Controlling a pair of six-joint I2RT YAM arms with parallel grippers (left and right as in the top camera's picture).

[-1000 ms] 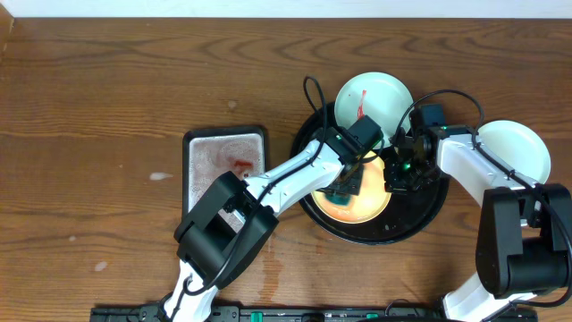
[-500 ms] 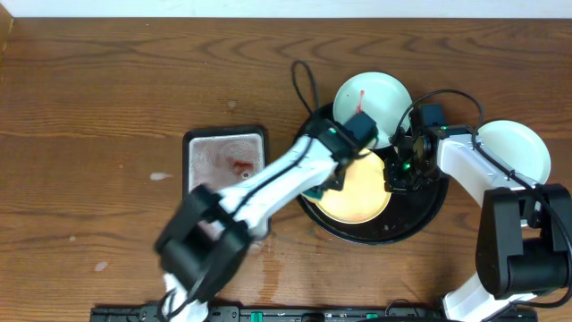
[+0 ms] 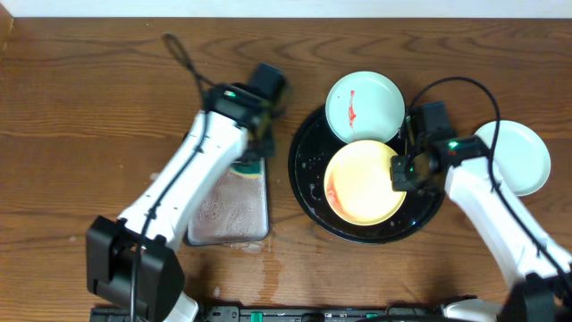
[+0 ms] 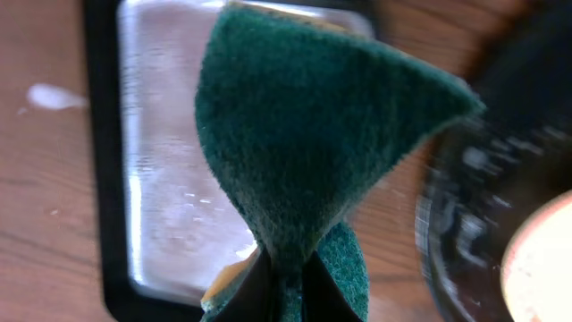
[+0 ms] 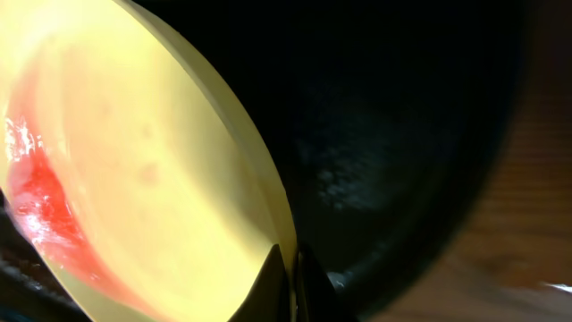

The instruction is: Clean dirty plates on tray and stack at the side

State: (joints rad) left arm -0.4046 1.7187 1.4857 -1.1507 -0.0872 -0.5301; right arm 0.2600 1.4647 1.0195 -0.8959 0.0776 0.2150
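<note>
Leftward off the tray has gone my left gripper, pinching the sponge. My right gripper nips the yellow plate by its rim, above the tray, red remaining. The smeared mint plate sits at the tray's far rim and the clean mint plate right of the tray. I judge two plates left to wipe.

1. I see the tray, round, glossy black and wet with droplets, on the brown wooden tabletop.
2. The yellow plate is held up over it, red sauce smeared along its left inner edge. The right gripper pinches its right rim.
3. A mint plate with a red streak overlaps the tray's far rim.
4. A second mint plate, clean as far as I can see, sits on the tabletop just right of the tray.
</note>
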